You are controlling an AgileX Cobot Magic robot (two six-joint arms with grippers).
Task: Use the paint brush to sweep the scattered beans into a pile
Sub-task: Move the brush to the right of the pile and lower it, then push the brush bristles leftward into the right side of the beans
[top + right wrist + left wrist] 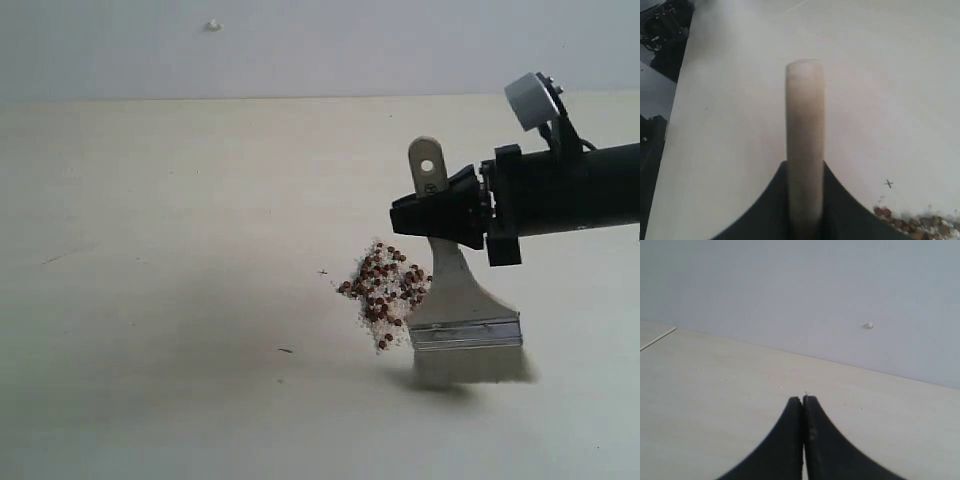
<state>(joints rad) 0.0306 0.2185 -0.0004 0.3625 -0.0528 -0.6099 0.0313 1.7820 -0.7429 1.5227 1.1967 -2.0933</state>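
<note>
In the exterior view, we see the pile (385,290) of beans (378,268) and whitish crumbs lying on the table (150,320). The paint brush (465,305) stands upright against the pile's side, on the arm's side of it, with its bristles down. The right gripper (437,212) clamps the wooden handle above the pile.

In the left wrist view, the left gripper (803,405) is closed and empty over bare table.

In the right wrist view, the 2 jaws grip the handle, with the pile close beside them.
</note>
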